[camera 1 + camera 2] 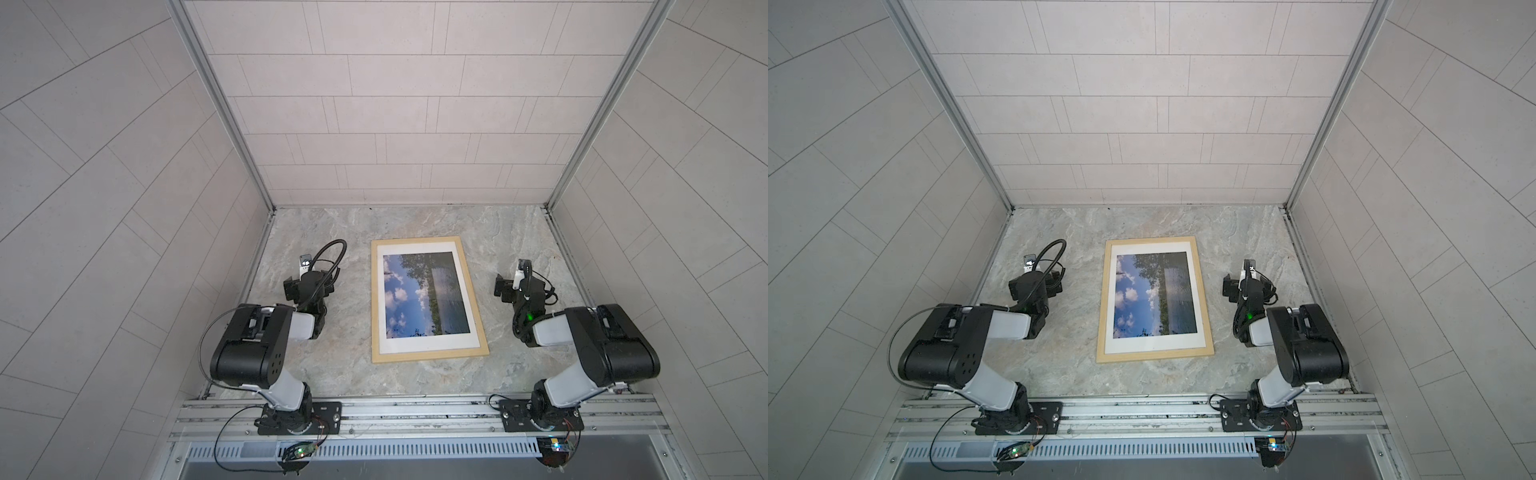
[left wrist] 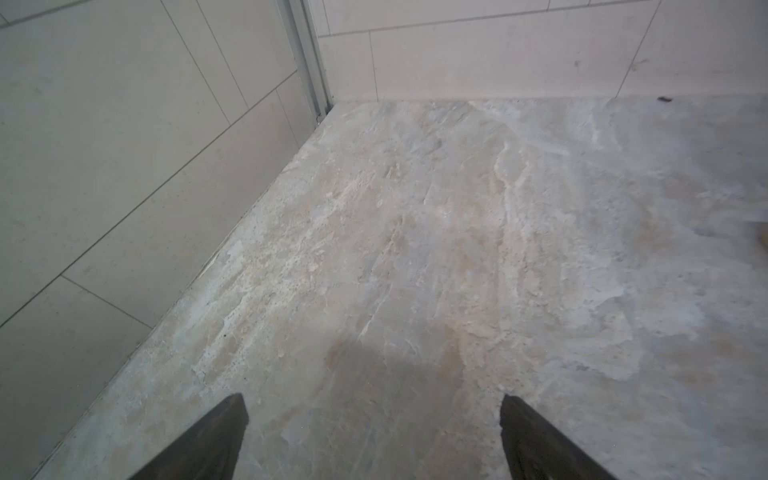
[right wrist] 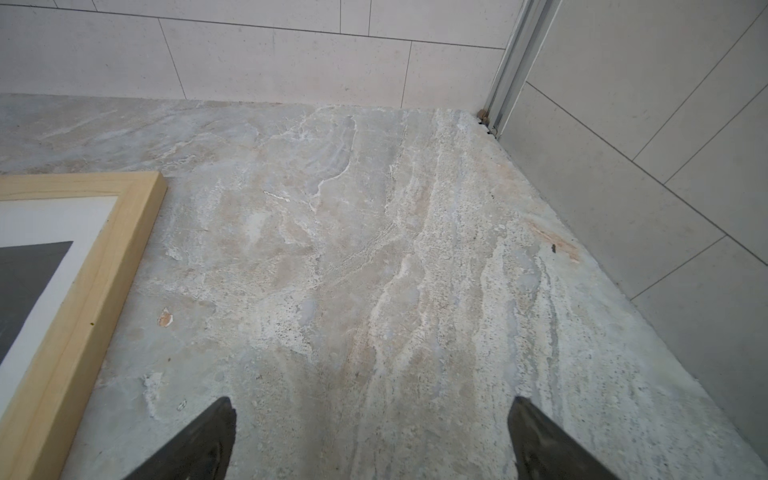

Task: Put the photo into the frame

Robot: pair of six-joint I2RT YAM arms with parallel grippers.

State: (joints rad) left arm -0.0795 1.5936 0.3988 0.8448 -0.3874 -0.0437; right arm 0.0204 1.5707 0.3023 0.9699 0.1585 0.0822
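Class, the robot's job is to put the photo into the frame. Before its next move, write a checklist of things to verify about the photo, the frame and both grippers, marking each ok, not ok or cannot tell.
1. The photo lies inside the frame, picture side up: ok.
2. White border visible on all four sides within the wooden bars: ok.
3. Frame lying flat on the table: ok.
4. Left gripper open, empty, clear of the frame: ok.
5. Right gripper open, empty, beside the frame without touching it: ok.
6. Photo secured from behind: cannot tell.
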